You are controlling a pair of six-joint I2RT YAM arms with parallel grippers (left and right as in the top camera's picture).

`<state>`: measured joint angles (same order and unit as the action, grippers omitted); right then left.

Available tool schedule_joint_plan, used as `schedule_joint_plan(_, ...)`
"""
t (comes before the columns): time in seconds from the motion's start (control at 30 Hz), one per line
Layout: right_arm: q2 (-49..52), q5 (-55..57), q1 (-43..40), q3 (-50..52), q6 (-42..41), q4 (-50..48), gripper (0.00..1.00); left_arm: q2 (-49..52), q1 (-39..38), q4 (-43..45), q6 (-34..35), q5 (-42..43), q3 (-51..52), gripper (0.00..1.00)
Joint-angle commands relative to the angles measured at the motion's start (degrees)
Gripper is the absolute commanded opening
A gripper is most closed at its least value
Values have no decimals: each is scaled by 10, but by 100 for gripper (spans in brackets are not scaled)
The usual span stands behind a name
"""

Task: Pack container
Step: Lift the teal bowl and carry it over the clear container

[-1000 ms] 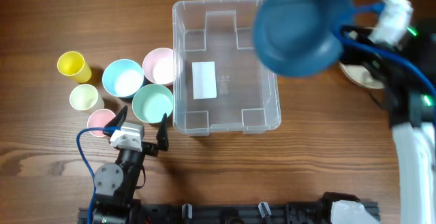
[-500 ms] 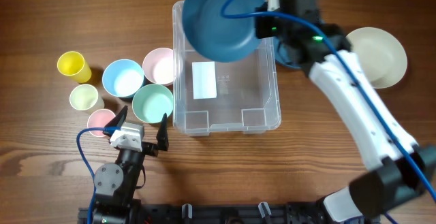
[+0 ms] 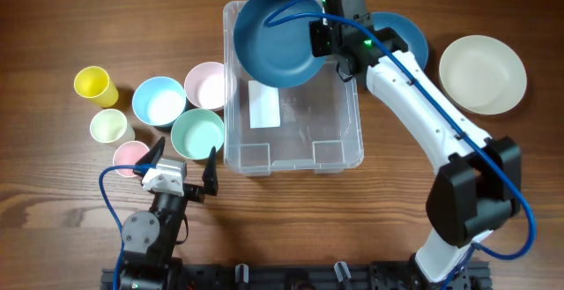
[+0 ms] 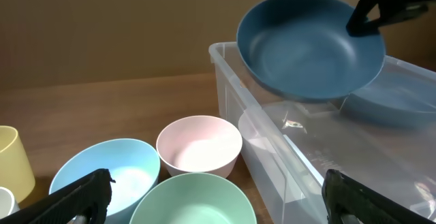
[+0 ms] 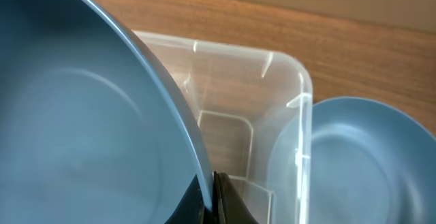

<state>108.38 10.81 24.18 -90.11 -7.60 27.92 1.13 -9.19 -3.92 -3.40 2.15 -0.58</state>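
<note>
Overhead: the clear container [image 3: 308, 131] sits at the middle of the wooden table [image 3: 70, 202], a white label [image 3: 264, 103] on its base. The right claw [image 3: 319, 36] pinches the rim of a dark blue plate [image 3: 278, 36], held over the container's far end. A second blue plate [image 3: 407, 36] lies just beside the container's right wall, partly under the arm, and a cream plate [image 3: 483, 74] lies farther right. To the left of the container are a pink bowl [image 3: 205, 85], a light blue bowl [image 3: 159, 101] and a green bowl [image 3: 197, 134], along with a yellow cup [image 3: 92, 85], a pale green cup [image 3: 107, 125] and a pink cup [image 3: 130, 156]. The left claw [image 3: 183, 159] hangs near the green bowl, spread wide and holding nothing.

Left wrist: the dark blue plate is tilted above the container's far rim. The three bowls cluster just beside the near wall, between the spread fingers.

Right wrist: the fingers are closed on the plate's edge, above a rounded corner of the container. The second blue plate lies outside the wall.
</note>
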Motion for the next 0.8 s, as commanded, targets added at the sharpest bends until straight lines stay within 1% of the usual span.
schedule_joint_plan(0.0, 34, 12, 0, -15, 1, -5, 4, 1, 4, -4, -5, -1, 3, 100)
schedule_joint_plan(0.13, 63, 12, 1, -15, 1, -10, 4, 1, 4, -4, -5, -1, 3, 100)
schedule_joint_plan(0.4, 84, 8, 2, -15, 2, -22, 4, 1, 4, -4, -5, -1, 3, 100)
schedule_joint_plan(0.43, 84, 3, 2, -15, 2, -23, 11, 1, 4, -4, -5, -1, 2, 100)
schedule_joint_plan(0.47, 82, -2, 3, -15, 4, -23, 30, 1, 4, -4, -5, -1, 3, 100)
schedule_joint_plan(0.5, 80, -11, 4, -15, 16, -24, 42, 1, 4, -4, -5, -1, 3, 100)
schedule_joint_plan(0.53, 77, -17, 5, -15, 23, -24, 47, 1, 4, -4, -5, -1, 3, 100)
schedule_joint_plan(0.6, 69, -19, 7, -16, 27, -24, 52, 1, 4, -4, -5, -1, 3, 100)
schedule_joint_plan(0.77, 30, -18, 17, -18, 27, -25, 52, 1, 4, -4, -5, -1, 3, 100)
